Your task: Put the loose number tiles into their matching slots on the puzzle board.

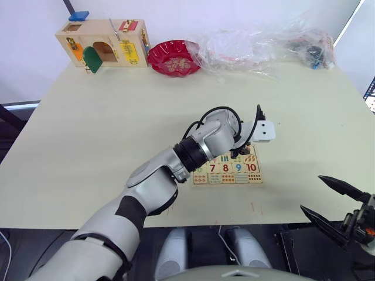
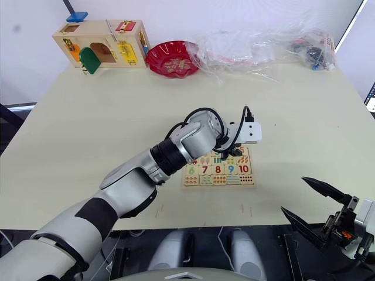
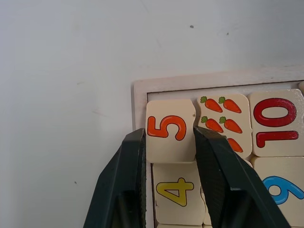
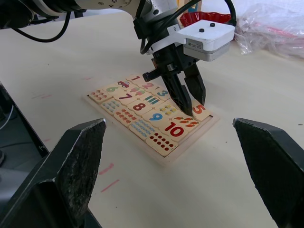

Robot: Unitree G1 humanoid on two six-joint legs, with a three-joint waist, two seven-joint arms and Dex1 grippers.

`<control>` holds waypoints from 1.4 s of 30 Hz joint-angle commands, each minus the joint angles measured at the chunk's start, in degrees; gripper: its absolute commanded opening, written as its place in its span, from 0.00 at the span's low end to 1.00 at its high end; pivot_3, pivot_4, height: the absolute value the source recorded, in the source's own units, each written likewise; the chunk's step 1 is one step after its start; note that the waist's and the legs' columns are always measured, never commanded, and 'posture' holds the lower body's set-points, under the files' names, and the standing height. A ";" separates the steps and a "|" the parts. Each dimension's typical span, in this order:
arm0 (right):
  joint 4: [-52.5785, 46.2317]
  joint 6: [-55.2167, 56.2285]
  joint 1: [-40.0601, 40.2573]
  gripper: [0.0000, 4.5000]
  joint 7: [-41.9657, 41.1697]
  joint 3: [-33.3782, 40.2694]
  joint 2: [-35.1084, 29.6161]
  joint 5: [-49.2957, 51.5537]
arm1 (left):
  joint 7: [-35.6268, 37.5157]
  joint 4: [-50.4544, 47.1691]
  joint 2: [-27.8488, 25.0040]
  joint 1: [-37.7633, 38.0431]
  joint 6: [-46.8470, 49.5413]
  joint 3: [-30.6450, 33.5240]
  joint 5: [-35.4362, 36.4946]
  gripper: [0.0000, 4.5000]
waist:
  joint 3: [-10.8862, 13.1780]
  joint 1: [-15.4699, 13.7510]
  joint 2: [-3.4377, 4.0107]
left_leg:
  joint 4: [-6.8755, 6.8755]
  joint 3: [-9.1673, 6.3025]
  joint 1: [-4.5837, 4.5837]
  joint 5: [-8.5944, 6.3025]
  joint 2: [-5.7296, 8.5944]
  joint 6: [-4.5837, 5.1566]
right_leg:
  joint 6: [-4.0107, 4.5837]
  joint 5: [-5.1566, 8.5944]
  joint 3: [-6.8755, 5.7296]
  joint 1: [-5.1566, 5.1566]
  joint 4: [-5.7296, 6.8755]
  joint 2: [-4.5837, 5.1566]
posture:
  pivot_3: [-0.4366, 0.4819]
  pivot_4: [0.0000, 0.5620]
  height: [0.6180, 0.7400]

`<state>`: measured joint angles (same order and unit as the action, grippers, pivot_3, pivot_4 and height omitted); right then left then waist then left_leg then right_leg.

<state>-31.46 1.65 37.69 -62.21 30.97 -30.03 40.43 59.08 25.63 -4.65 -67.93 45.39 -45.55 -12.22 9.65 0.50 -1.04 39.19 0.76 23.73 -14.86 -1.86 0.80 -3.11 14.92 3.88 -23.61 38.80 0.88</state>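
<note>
The puzzle board (image 4: 164,154) is laid flat on the desk (image 1: 105,134), near the desk's front edge and a little toward its right side. The left claw (image 3: 169,147) is lowered over the board's far right corner, and its two black fingers (image 3: 124,185) are closed against the two sides of the tile marked 5 (image 3: 170,129). This tile is seen at the corner slot, at the end of the row, just inside the board's raised rim; whether it is fully seated or slightly lifted cannot be told. The tile marked 4 (image 3: 176,192) is placed in the slot just beside it, and the tiles marked 1 (image 4: 135,78), 2 (image 4: 148,86) and 3 (image 4: 161,93) are seen along the same row. The tile marked 10 (image 4: 175,129) and a card with carrots (image 3: 224,121) are set next to the 5.

The right claw (image 1: 335,204) is held off the desk's front right corner, well apart from the board, with its fingers spread wide and nothing between them.

At the far edge of the desk a wooden box (image 1: 102,42) with coloured doors, a red bowl (image 1: 174,57) and crumpled clear plastic bags (image 1: 263,47) are placed.
</note>
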 commanded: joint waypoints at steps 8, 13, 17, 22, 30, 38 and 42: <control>-2.17 1.11 0.81 1.00 0.49 1.13 0.27 0.63 | 1.02 2.77 1.55 -1.87 -4.71 1.33 -1.03 0.28 | 0.00 -0.04 0.00 | 0.00 0.00 0.00 0.00 0.01 0.00 | 0.00 0.00 0.00 0.00 0.00 0.00 | 0.48 0.27 1.00; -2.34 1.14 1.02 1.00 0.64 1.14 0.31 0.61 | 1.46 4.11 1.98 -2.31 -6.08 1.83 -1.41 0.28 | 0.00 -0.05 0.00 | 0.00 0.00 0.00 0.00 0.01 0.00 | 0.00 0.00 0.00 0.00 0.00 0.00 | 0.48 0.27 1.00; -2.49 1.08 0.98 1.00 0.84 0.90 0.35 0.46 | 1.90 5.20 2.01 -2.71 -6.94 1.95 -1.83 0.28 | 0.00 -0.03 0.00 | 0.00 -0.01 0.00 0.00 0.01 0.00 | 0.00 0.00 0.00 0.00 0.00 0.00 | 0.48 0.27 1.00; -2.61 0.82 0.68 1.00 1.09 0.75 0.13 0.40 | 2.48 5.69 1.58 -2.97 -7.41 2.06 -2.28 0.28 | 0.00 -0.03 0.00 | 0.00 -0.01 0.00 0.00 0.02 0.00 | 0.00 0.00 0.00 0.00 0.00 0.00 | 0.48 0.27 1.00; -2.57 0.72 0.37 1.00 1.21 0.47 -0.09 0.35 | 3.60 5.51 1.34 -3.08 -7.28 2.37 -2.45 0.28 | 0.00 0.08 0.00 | 0.00 -0.01 0.00 0.00 0.02 0.00 | 0.00 0.00 0.00 0.00 0.00 0.00 | 0.48 0.27 1.00; -2.70 0.63 0.71 1.00 1.16 0.67 -0.21 0.56 | 4.06 5.41 1.34 -3.06 -7.05 2.50 -2.62 0.28 | 0.00 0.08 0.00 | 0.00 -0.01 0.00 0.00 0.02 0.00 | -0.01 0.00 0.00 0.00 0.00 0.00 | 0.48 0.27 1.00; -2.72 0.78 1.24 1.00 0.90 1.03 -0.10 0.76 | 4.24 5.06 1.24 -2.95 -6.86 2.51 -2.90 0.28 | 0.00 0.08 0.00 | 0.00 -0.01 0.00 0.00 0.02 0.00 | -0.01 0.00 0.00 0.00 0.00 0.00 | 0.48 0.27 1.00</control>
<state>-32.70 1.64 38.27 -61.02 30.76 -30.01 40.44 62.87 31.71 -3.73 -69.51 38.43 -44.23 -14.49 9.65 0.58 -1.04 39.19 0.75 23.73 -14.86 -1.85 0.80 -3.11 14.92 3.88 -23.61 38.81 0.88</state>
